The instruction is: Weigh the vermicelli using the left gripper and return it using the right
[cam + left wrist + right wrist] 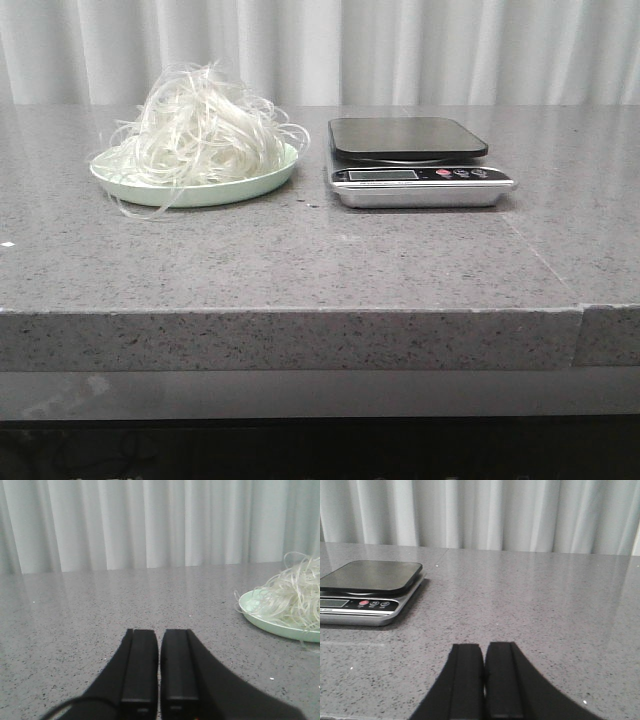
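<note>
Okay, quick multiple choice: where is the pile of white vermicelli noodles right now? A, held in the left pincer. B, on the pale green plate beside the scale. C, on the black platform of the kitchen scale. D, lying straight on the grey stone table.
B: the mound of thin white vermicelli sits on the pale green round plate, left of the silver scale with the bare black platform.

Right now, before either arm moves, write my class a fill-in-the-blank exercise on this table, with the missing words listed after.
1. The vermicelli is heaped on a pale green ____.
2. The scale has ____ on its dark platform.
3. In the front view, the scale stands to the ____ of the vermicelli.
4. The left claw and right claw are both ____.

Missing words: plate; nothing; right; shut
</note>
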